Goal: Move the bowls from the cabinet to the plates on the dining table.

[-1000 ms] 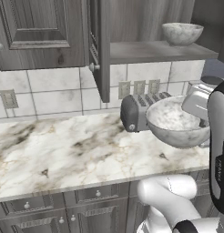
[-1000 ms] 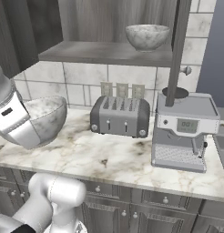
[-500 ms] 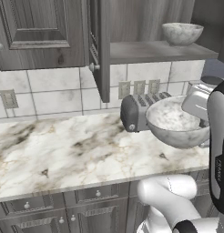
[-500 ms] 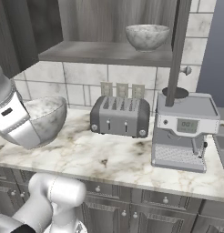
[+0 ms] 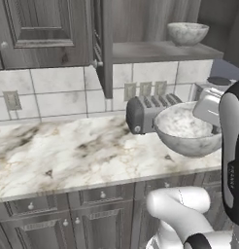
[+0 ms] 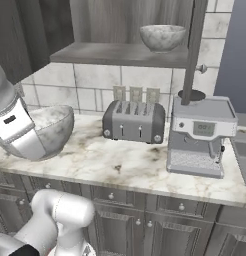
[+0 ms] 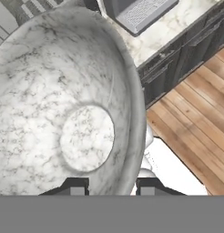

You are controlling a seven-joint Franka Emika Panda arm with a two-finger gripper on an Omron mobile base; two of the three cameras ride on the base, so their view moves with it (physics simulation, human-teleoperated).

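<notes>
My gripper (image 7: 113,187) is shut on the rim of a grey-white marble bowl (image 7: 63,91), one fingertip inside the wall and one outside. That bowl (image 5: 182,129) hangs tilted over the counter's front edge, just ahead of the toaster, with my hand at its right side; in the right base view the bowl (image 6: 52,127) is at the left. A second bowl (image 5: 188,33) stands upright on the inner shelf of the open dark cabinet (image 5: 160,51), also seen as bowl (image 6: 162,37) on the shelf of the cabinet (image 6: 120,52). The plates and the dining table are out of view.
A grey toaster (image 6: 134,121) and a coffee machine (image 6: 200,137) stand on the marble counter (image 6: 125,160) under the shelf. The open cabinet door (image 5: 103,44) juts out on edge. Drawers run below the counter; wood floor (image 7: 196,118) lies beneath.
</notes>
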